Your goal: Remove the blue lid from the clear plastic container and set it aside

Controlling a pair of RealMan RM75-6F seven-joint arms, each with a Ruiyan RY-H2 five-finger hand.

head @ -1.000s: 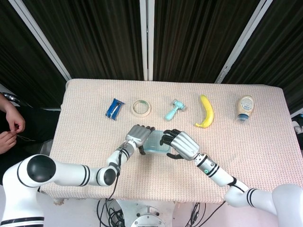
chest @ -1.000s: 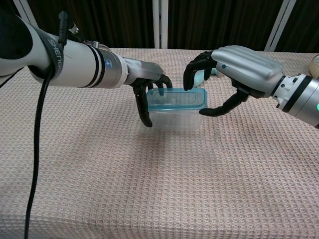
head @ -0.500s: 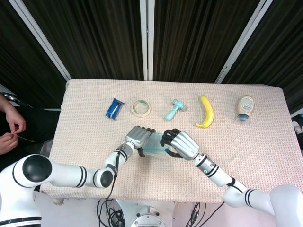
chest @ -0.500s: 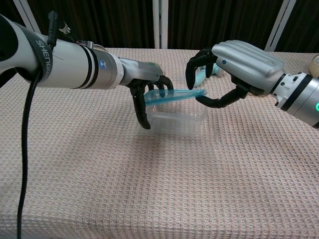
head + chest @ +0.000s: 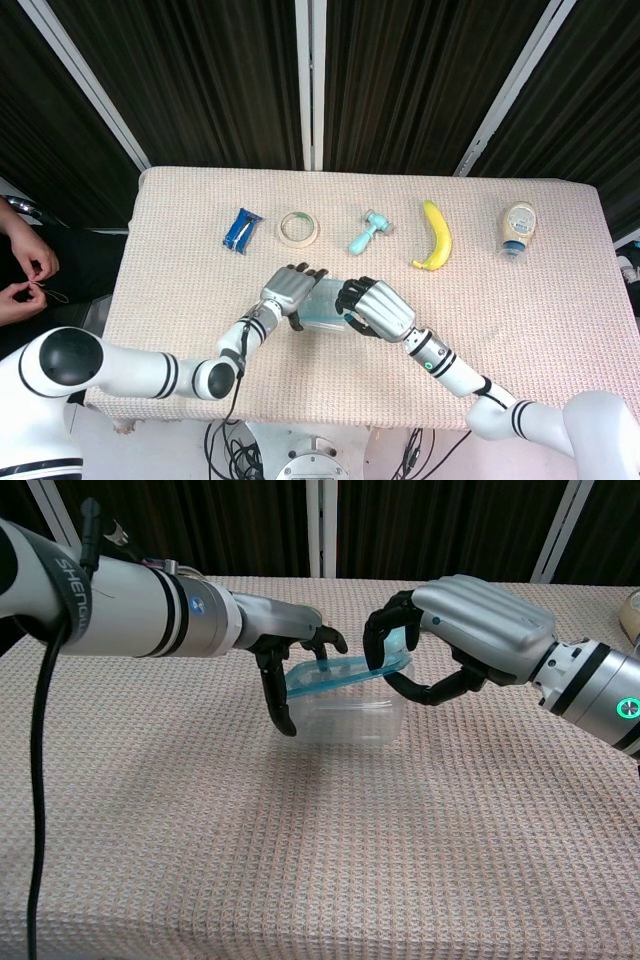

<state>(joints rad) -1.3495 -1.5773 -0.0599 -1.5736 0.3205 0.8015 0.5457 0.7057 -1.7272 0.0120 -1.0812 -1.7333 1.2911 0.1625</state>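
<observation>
The clear plastic container [image 5: 348,718] stands on the tablecloth in mid-table, seen too in the head view as container [image 5: 312,318]. Its blue lid [image 5: 335,673] is tilted, right edge raised off the rim, left edge still low at the container. My right hand [image 5: 465,638] grips the lid's raised right edge, fingers curled over it and thumb beneath. My left hand [image 5: 292,652] holds the container's left end, thumb down the front wall and fingers behind. From above, the left hand [image 5: 291,289] and right hand [image 5: 378,307] flank the blue lid [image 5: 324,303].
Along the table's far side lie a blue packet [image 5: 241,230], a tape roll [image 5: 298,228], a teal tool [image 5: 367,233], a banana [image 5: 434,236] and a squat bottle [image 5: 518,228]. A person's hands [image 5: 22,272] show at the left edge.
The lid went from flat on the container to tilted, its right edge lifted. My right hand closed its fingers on that edge and drew in slightly; the left hand stayed at the container.
</observation>
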